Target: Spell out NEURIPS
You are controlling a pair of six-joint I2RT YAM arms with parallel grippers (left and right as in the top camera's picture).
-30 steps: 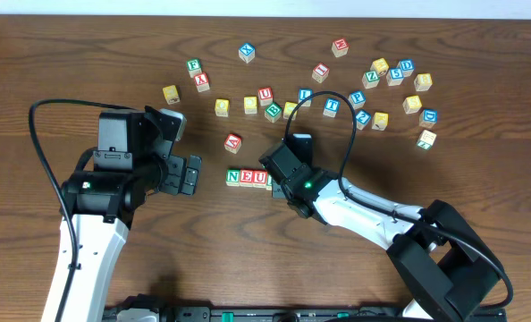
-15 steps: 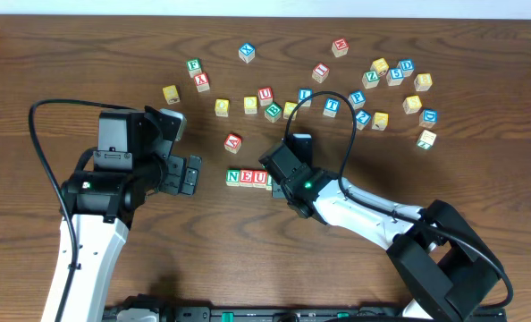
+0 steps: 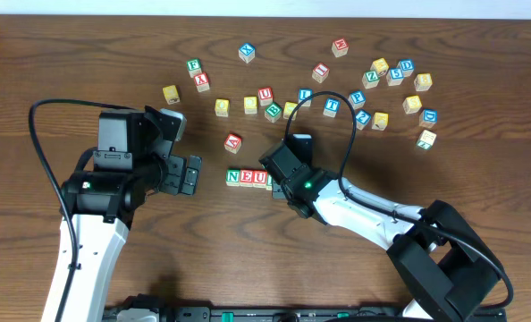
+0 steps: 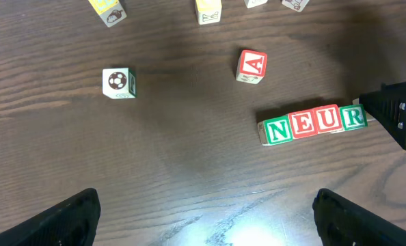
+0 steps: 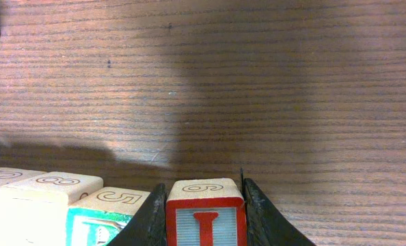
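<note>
Gripping red I cube [image 5: 205, 217], right jaws beside NEUR row [image 4: 314, 123], left jaws open, A cube [image 4: 251, 66] nearby

N-E-U cube row [image 3: 246, 178], right tool [image 3: 277, 185] at its end, loose cubes [image 3: 233, 142] beyond

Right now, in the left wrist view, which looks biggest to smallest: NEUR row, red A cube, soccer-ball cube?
1. NEUR row, largest.
2. red A cube and soccer-ball cube look alike in size; no ranking between them.
</note>
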